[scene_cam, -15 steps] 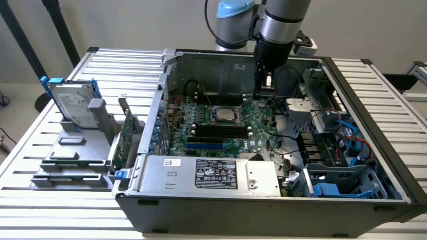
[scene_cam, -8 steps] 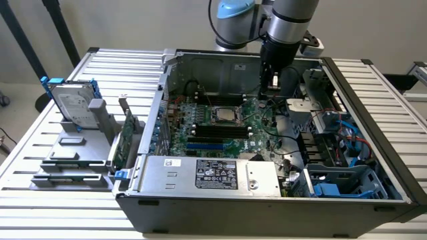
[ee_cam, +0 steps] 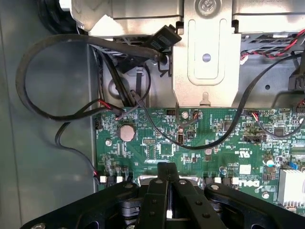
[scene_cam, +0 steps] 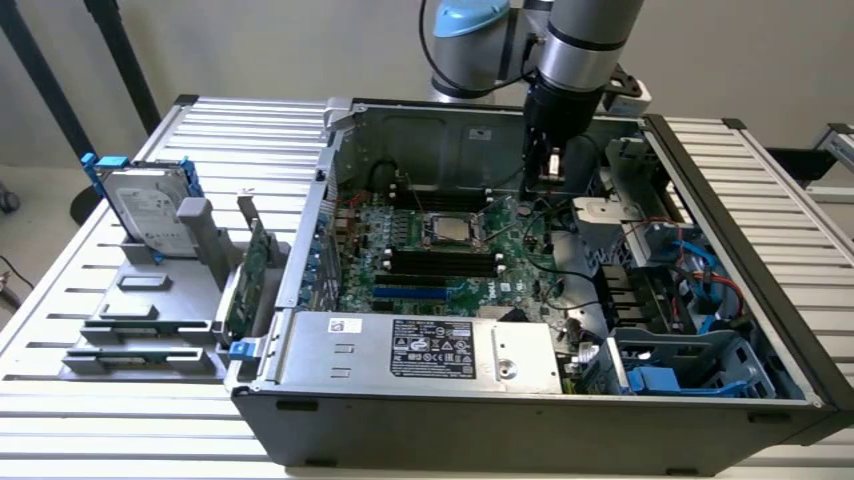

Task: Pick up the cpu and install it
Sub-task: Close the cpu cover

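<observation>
The cpu, a small square chip with a dull silver top, lies flat in the socket at the middle of the green motherboard inside the open computer case. My gripper hangs inside the case, toward the back wall and to the exterior view's right of the cpu, apart from it. In the wrist view my gripper has its black fingers pressed together above the motherboard, shut, with nothing seen between them.
A grey rack at the exterior view's left holds a silver hard drive with blue rails and a green circuit card. A power supply fills the left and middle of the case's front. Black cables and a metal bracket lie near the gripper.
</observation>
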